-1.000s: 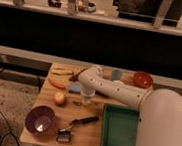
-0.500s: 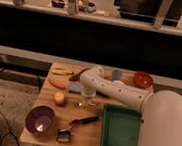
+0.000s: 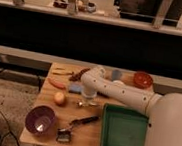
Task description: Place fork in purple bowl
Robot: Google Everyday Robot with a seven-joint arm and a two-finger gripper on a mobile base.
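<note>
The fork (image 3: 88,104) is a thin silvery utensil held just above the middle of the wooden table (image 3: 91,138). My gripper (image 3: 88,93) is closed on the fork, at the end of the white arm (image 3: 122,94) that reaches in from the right. The purple bowl (image 3: 40,119) stands at the table's front left corner, well left of and nearer than the gripper. It looks empty, with a bright glint inside.
A black-handled tool with a metal head (image 3: 75,126) lies between bowl and fork. A green tray (image 3: 124,132) fills the front right. An orange fruit (image 3: 60,98), a carrot (image 3: 57,83), a blue sponge (image 3: 75,88) and a red-orange bowl (image 3: 143,79) are also there.
</note>
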